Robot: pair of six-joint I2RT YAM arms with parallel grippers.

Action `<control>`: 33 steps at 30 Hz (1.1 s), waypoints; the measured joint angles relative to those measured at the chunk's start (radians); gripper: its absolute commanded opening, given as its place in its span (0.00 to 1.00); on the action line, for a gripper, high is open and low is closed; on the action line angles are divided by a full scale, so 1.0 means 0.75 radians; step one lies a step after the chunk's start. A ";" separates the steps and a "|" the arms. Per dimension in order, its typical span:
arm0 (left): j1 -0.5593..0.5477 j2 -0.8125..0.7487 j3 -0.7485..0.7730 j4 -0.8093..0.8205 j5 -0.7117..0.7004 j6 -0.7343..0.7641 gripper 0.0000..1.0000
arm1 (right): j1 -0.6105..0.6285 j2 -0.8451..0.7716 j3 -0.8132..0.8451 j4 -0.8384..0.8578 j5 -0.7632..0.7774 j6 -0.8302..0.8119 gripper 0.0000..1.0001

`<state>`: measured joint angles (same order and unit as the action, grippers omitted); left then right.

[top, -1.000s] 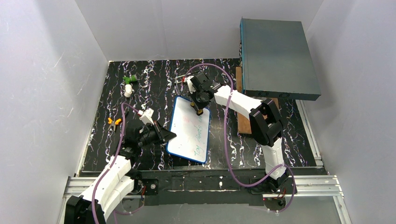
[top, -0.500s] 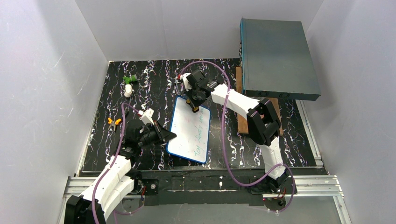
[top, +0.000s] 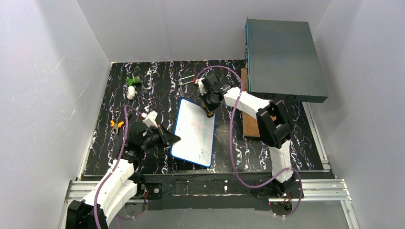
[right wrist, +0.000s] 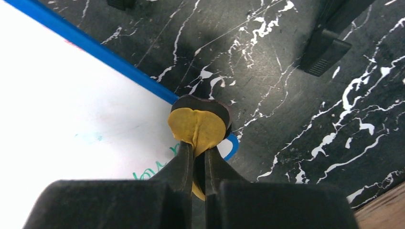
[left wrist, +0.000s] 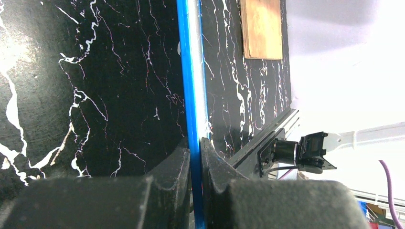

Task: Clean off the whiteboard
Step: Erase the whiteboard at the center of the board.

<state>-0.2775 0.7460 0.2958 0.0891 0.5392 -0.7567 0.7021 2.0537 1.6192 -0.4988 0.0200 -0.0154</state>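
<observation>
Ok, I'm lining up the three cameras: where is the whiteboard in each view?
Top: whiteboard at centre, between the arms.
Left wrist: only its blue edge, a vertical strip pinched by the left gripper.
Right wrist: its white face at left, the right gripper holding a yellow eraser at its corner.
Shared landmark: black marbled table.

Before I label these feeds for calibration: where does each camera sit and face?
Top external: above, behind the bases, looking down on the table; both arms show.
Left wrist: looks along the left gripper, shut on the whiteboard's blue edge.
Right wrist: looks down past the right gripper, pinching a yellow pad.
Shared: the whiteboard.
</observation>
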 measured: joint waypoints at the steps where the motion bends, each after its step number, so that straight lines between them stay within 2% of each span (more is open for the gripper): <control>1: 0.000 -0.001 0.000 -0.001 0.001 0.000 0.00 | 0.000 -0.003 0.000 -0.001 -0.014 -0.001 0.01; 7: 0.000 -0.002 0.000 -0.001 0.003 -0.002 0.00 | 0.026 -0.036 -0.001 -0.017 -0.141 -0.005 0.01; 18: -0.008 -0.005 0.000 -0.002 0.065 0.013 0.00 | 0.275 -0.193 -0.021 -0.040 -0.599 -0.033 0.01; 22: -0.017 -0.012 0.021 -0.049 0.085 0.048 0.00 | 0.296 -0.288 -0.090 -0.063 -0.637 -0.097 0.01; 28: -0.018 0.079 0.169 -0.135 0.107 0.172 0.00 | 0.181 -0.633 -0.309 -0.119 -0.691 -0.351 0.01; 33: -0.018 0.321 0.356 -0.154 0.211 0.299 0.00 | 0.134 -0.958 -0.599 -0.129 -0.746 -0.586 0.01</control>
<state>-0.2909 0.9867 0.5625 -0.0265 0.6975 -0.5327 0.8024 1.3354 1.1702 -0.5957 -0.5396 -0.4553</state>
